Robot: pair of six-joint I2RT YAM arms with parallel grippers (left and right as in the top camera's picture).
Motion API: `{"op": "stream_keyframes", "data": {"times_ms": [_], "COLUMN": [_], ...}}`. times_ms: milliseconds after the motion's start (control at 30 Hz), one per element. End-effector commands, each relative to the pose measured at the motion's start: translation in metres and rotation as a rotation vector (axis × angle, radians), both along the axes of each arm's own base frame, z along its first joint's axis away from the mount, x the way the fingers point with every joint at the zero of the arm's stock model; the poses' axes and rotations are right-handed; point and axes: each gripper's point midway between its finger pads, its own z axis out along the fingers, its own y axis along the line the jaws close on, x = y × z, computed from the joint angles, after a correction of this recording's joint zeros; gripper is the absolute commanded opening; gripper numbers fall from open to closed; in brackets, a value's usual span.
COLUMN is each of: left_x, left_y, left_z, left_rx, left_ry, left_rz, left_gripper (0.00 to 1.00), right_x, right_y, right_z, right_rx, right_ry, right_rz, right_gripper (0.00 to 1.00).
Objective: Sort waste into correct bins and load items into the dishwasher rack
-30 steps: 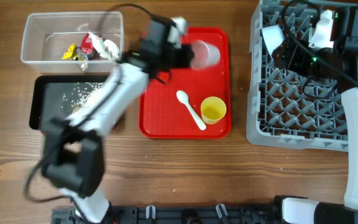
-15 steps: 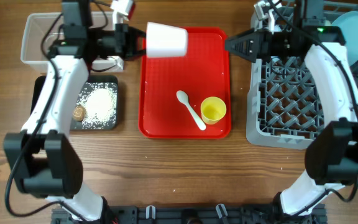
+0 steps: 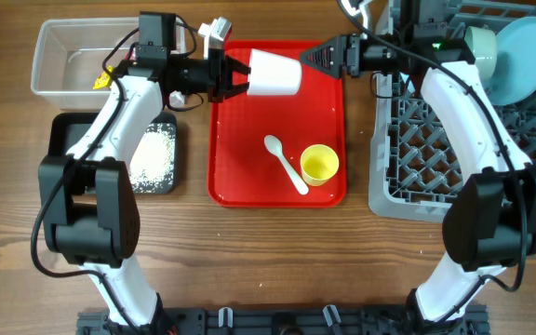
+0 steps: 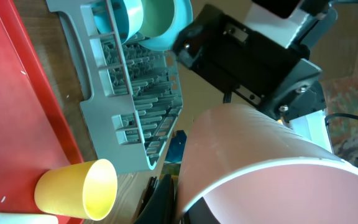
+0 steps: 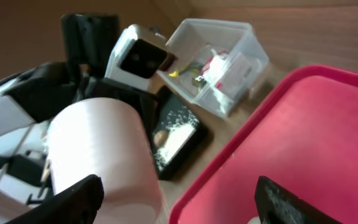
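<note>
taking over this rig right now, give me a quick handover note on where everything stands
Left gripper: shut on the white cup, held on its side above the top end of the red tray.
Right gripper: open and empty, facing the cup's far end, apparently not touching it.
Done: teal plate and green bowl are in the dishwasher rack; wrappers are in the clear bin; white crumbs are in the black tray.
Left: get the white cup into the rack, likely by a handover; white spoon and yellow cup lie on the red tray.
</note>
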Motion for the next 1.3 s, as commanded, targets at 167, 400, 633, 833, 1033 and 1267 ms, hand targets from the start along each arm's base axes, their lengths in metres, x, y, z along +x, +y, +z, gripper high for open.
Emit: {"op": "stream_keyframes", "data": {"times_ms": [167, 400, 633, 833, 1033, 1267], "left_x": [0.010, 0.013, 0.014, 0.015, 0.015, 0.017], "left_y": [0.017, 0.016, 0.016, 0.016, 0.016, 0.020], "left_z": [0.000, 0.005, 0.006, 0.008, 0.008, 0.008], "left_rx": [-0.002, -0.014, -0.015, -0.017, -0.017, -0.017], "left_ry": [-0.028, -0.058, -0.066, -0.087, -0.087, -0.088], "left_rz": [0.037, 0.035, 0.035, 0.035, 0.035, 0.045], "left_gripper": [0.04, 0.04, 0.04, 0.04, 0.16, 0.99], "right_x": [-0.025, -0.014, -0.018, -0.029, -0.030, -0.024], "right_y": [0.015, 0.050, 0.066, 0.086, 0.087, 0.082], "right_z": [0.011, -0.009, -0.003, -0.005, -0.005, 0.005], "right_rx": [0.155, 0.204, 0.223, 0.214, 0.214, 0.237], "right_ry": [0.037, 0.146, 0.162, 0.168, 0.171, 0.135], "right_rz": [0.157, 0.063, 0.069, 0.102, 0.105, 0.095], "right_gripper": [0.74, 0.71, 0.60, 0.58, 0.48, 0.40]}}
